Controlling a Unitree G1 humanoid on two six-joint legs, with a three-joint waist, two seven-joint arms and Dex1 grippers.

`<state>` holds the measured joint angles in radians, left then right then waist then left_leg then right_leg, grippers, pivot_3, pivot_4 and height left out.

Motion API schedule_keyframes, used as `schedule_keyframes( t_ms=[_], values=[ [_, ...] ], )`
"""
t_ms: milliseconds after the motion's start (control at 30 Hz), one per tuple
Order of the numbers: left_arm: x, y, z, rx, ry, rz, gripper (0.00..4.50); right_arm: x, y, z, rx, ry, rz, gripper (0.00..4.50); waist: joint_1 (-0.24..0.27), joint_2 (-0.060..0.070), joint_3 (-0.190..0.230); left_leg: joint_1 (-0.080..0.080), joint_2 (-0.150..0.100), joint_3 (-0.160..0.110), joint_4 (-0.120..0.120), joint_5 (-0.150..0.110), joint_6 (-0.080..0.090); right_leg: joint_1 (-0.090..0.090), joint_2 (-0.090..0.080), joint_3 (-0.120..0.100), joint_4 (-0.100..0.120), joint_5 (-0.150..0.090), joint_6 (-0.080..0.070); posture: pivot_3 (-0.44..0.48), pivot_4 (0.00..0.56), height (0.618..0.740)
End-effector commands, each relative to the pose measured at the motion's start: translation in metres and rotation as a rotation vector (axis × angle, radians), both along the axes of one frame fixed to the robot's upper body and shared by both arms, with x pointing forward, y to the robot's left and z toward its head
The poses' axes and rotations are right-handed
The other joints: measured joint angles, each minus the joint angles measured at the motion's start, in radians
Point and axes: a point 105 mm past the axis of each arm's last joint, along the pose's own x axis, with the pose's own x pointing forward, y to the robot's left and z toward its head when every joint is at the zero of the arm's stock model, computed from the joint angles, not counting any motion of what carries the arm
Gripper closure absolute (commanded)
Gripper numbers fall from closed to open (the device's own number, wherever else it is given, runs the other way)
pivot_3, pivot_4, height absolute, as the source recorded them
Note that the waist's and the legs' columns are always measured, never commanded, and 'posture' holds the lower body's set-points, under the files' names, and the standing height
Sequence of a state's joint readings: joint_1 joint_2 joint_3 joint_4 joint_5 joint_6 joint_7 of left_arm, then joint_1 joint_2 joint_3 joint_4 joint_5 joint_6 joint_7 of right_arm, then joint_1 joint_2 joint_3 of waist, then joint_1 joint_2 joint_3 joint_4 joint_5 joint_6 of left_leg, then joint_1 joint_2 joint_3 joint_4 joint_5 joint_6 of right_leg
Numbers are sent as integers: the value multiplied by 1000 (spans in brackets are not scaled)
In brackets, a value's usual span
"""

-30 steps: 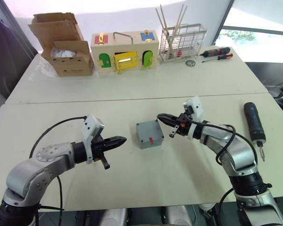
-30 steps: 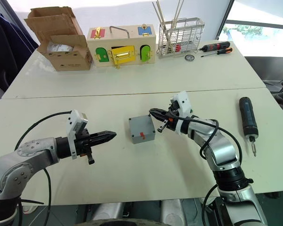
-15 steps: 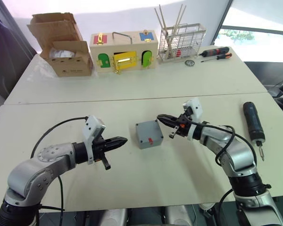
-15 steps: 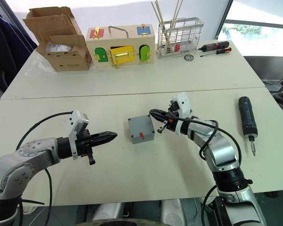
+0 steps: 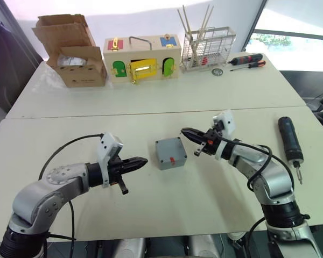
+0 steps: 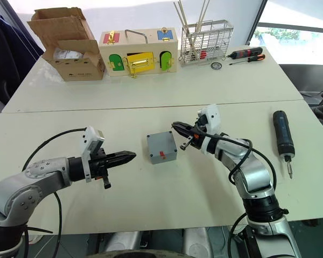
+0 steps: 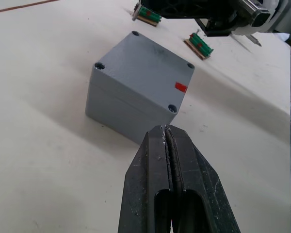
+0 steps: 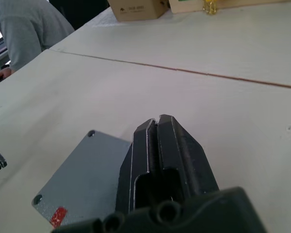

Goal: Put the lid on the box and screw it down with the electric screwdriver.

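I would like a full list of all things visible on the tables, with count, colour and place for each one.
box: one, grey with a red mark, near table centre, between the two grippers; the lid sits on it.
electric screwdriver: one, black, near table, robot's right.
cardboard box: one, brown, open, far table, left.
wooden box: one, pale wood with coloured doors, far table, middle.
wire rack: one, white, holding thin sticks, right of the wooden box.
hand screwdrivers: two, red and black, far table, right.
person: one, grey sleeve, beside the table.
left gripper: one, black, shut, left of the box.
right gripper: one, black, shut, right of the box.
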<state>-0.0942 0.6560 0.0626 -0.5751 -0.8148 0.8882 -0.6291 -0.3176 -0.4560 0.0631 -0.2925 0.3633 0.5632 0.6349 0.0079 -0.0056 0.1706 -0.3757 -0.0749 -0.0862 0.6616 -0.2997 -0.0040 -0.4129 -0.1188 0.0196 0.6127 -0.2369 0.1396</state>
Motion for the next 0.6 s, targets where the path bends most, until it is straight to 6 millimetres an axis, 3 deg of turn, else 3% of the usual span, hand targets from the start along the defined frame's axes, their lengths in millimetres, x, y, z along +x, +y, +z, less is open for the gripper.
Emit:
schedule_keyframes(
  t_ms=[33,600],
  values=[
    [1,-1,7,-2,-38,-9,4500,-6,3,16,13,-61,25,4464,0,0,0,0,0,0,0,0,0,0,0,0,0,0,0,0,150,739],
    [1,-1,6,-2,-39,-3,4500,-8,5,2,-11,-23,44,4464,-1,0,0,0,0,0,0,0,0,0,0,0,0,0,0,0,150,739]
  ],
)
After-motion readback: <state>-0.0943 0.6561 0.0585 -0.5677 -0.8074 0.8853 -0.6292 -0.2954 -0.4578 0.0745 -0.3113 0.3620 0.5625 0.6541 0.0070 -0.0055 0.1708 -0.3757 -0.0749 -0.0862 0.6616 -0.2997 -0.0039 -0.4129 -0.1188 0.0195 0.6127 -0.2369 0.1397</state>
